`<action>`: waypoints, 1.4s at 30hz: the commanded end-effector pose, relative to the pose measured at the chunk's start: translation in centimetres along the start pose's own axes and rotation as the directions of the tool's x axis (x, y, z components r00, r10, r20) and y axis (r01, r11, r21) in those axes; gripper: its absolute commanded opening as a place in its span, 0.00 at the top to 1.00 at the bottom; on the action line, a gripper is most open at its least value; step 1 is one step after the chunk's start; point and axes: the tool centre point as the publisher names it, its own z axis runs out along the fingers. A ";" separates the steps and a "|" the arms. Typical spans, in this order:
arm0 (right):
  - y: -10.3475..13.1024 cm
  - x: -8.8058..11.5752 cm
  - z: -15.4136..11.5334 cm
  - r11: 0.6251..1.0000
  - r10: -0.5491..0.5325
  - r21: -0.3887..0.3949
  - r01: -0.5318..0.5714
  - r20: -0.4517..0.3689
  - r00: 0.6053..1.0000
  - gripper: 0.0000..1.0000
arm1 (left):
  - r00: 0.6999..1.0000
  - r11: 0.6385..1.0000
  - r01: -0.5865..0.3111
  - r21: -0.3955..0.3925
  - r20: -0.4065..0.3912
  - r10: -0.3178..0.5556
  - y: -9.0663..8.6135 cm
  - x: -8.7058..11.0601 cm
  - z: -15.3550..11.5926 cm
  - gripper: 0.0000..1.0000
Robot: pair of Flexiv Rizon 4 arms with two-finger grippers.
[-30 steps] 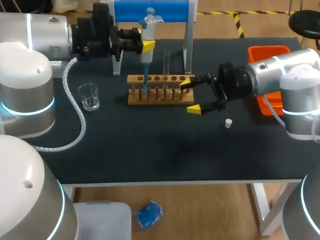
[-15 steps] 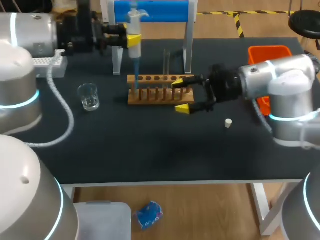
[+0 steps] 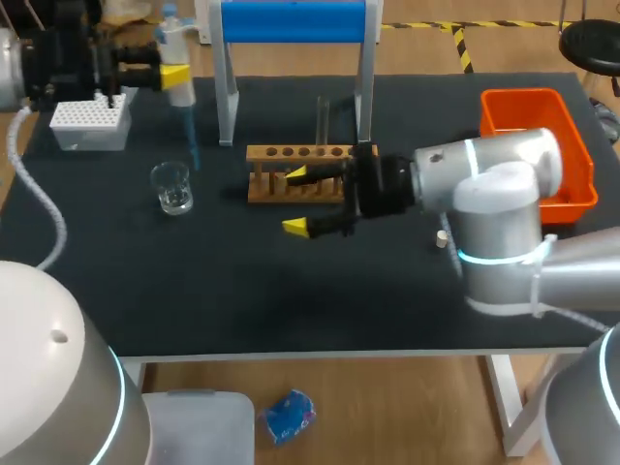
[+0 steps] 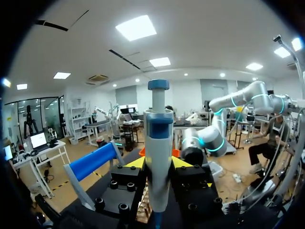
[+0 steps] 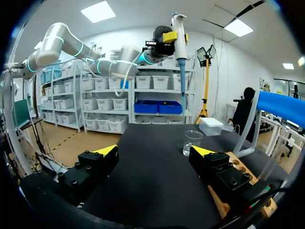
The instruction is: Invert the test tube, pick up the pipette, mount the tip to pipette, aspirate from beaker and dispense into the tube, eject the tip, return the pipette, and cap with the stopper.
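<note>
My left gripper (image 3: 174,76) is shut on the white and blue pipette (image 3: 172,34), held upright at the back left. Its blue tip (image 3: 194,145) hangs just behind and above the glass beaker (image 3: 172,186). In the left wrist view the pipette (image 4: 158,143) stands between the yellow fingertips (image 4: 136,163). My right gripper (image 3: 296,201) is open, low over the table at the front left of the wooden rack (image 3: 300,174). A clear test tube (image 3: 323,116) stands upright in the rack. The white stopper (image 3: 442,238) lies on the table to the right. From the right wrist, the beaker (image 5: 192,142) is ahead of my open gripper (image 5: 155,151), with the pipette (image 5: 180,38) above it.
A white tip box (image 3: 90,124) sits at the back left. The blue-topped pipette stand (image 3: 295,19) rises behind the rack. An orange bin (image 3: 572,184) stands at the right edge, partly behind my right arm.
My left arm has carried the pipette to the left, from over the rack to beside the beaker. My right gripper has slid left along the rack's front, still open.
</note>
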 end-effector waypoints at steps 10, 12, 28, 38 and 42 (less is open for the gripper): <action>-0.5 0.1 2.7 1.000 -0.003 -0.012 0.003 0.035 0.999 0.00 | 1.000 1.000 -0.002 0.008 0.000 0.002 0.3 0.2 -2.0 1.00; -0.5 0.1 2.7 1.000 -0.003 -0.012 0.003 0.035 0.999 0.00 | 1.000 1.000 -0.002 0.008 0.000 0.002 0.3 0.2 -2.0 1.00; -4.0 -0.4 6.0 0.993 0.106 0.013 -0.113 0.252 0.962 0.00 | 0.997 0.998 -0.069 0.006 -0.038 0.070 2.3 -2.7 -2.1 1.00; -4.4 -0.5 8.7 0.991 0.095 0.066 -0.120 0.304 0.948 0.00 | 0.998 0.998 -0.062 -0.007 -0.028 0.062 4.7 -4.5 -2.6 1.00; -4.7 -0.7 9.8 0.989 0.100 0.073 -0.130 0.320 0.942 0.00 | 0.998 0.998 -0.057 -0.009 -0.021 0.057 5.2 -5.0 -2.8 1.00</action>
